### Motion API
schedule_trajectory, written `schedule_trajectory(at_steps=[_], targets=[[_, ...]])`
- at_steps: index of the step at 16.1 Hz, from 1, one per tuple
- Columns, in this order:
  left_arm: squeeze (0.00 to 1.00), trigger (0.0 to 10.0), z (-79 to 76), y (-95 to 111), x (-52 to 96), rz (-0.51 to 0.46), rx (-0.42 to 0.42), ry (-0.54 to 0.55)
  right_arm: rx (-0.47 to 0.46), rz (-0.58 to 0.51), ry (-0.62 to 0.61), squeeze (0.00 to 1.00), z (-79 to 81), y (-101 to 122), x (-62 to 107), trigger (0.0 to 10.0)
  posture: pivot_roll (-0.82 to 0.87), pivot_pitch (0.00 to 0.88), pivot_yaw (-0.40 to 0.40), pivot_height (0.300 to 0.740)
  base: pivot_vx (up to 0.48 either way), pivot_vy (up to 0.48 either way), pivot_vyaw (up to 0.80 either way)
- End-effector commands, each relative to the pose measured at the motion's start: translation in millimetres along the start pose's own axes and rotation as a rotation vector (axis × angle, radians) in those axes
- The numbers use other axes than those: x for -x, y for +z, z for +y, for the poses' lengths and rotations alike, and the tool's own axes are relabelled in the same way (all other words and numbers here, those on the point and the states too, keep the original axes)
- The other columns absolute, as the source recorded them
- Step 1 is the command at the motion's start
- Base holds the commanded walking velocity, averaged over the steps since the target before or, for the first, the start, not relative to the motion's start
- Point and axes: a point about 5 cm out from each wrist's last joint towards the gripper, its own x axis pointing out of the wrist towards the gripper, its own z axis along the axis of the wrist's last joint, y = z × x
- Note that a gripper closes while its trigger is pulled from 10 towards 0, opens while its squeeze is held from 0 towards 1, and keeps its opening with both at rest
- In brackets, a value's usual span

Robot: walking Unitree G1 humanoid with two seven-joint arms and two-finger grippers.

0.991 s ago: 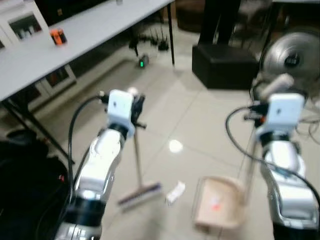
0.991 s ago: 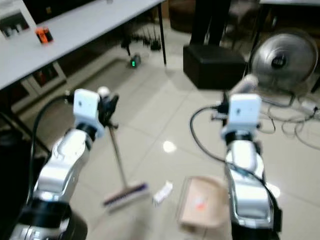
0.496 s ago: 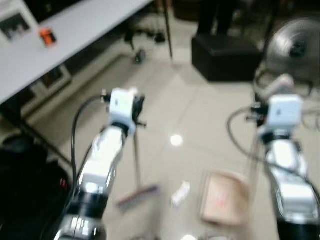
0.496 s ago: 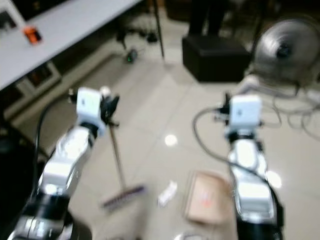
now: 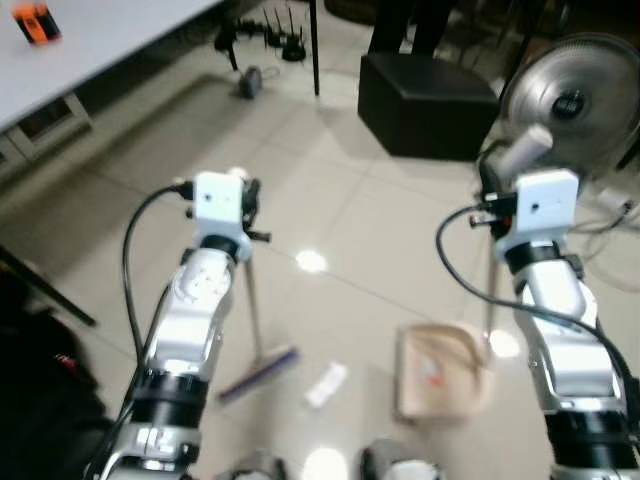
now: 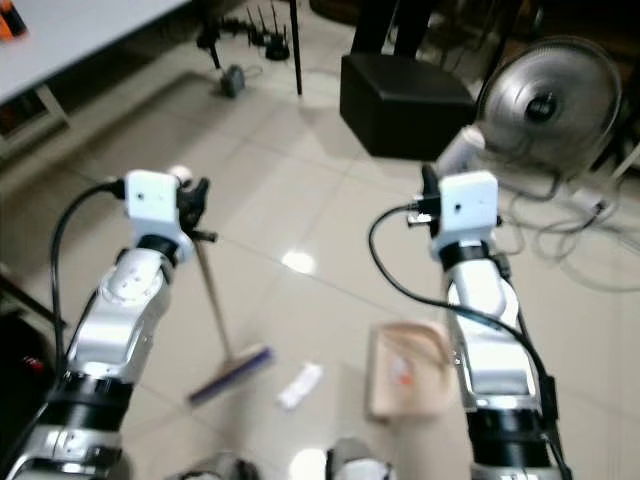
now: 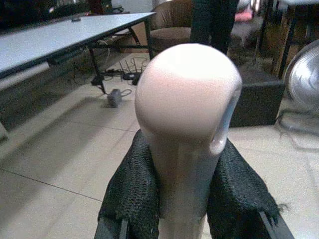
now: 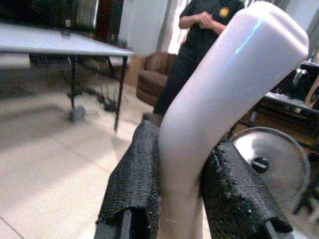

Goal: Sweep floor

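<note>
Broom (image 5: 250, 300) upright, slightly tilted, pale handle clamped in my left end effector (image 7: 185, 199), purple bristle head on the tiled floor (image 5: 350, 220). Beige dustpan (image 5: 440, 370) flat on floor, its long handle clamped in my right end effector (image 8: 182, 199). White scrap (image 5: 325, 383) lies between them.

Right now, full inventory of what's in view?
broom: 1, pale handle, purple bristle head, on floor left of centre
white scrap: 1, white, on floor between broom head and dustpan
dustpan: 1, tan, on floor to the right, something red inside
black box: 1, black, on floor ahead
fan: 1, grey, on floor far right
table: 1, grey top, black legs, far left
orange object: 1, on the table
person: 1, dark top, standing beyond the box
left hand: shut on broom handle
right hand: shut on dustpan handle
</note>
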Motion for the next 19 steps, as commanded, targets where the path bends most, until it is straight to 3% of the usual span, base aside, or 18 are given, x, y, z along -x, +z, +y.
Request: schedule_trajectory(at_steps=[1,4,9,12,19], targets=[[0.00,10.0,11.9,8.5,-1.2,-0.048,-0.012,0.054,0.009,-0.045,0.036,0.00,5.6,8.5,-3.0,10.0,-0.02,0.189,-0.093,0.740,0.000,0.000,0.00],[0.00,10.0,19.3,12.6,-0.5,-0.082,-0.052,0.073,0.026,-0.028,0.077,0.00,6.4,10.9,-5.4,10.0,-0.05,0.197,-0.179,0.740,0.000,0.000,0.00],[0.00,10.0,30.1,17.6,10.5,-0.148,-0.097,0.141,0.022,-0.093,0.091,0.00,10.0,10.8,-6.6,10.0,0.02,0.243,-0.079,0.740,0.000,0.000,0.00],[0.00,10.0,29.1,19.5,4.7,-0.169,-0.089,0.183,0.025,-0.143,0.093,0.00,18.7,3.5,-4.2,10.0,0.07,0.300,0.021,0.740,0.000,0.000,0.00],[0.00,10.0,25.9,11.6,-8.8,-0.153,-0.009,0.253,0.134,-0.182,0.085,0.00,19.5,-17.8,-22.0,10.0,0.13,0.368,0.074,0.740,0.000,0.000,0.00]])
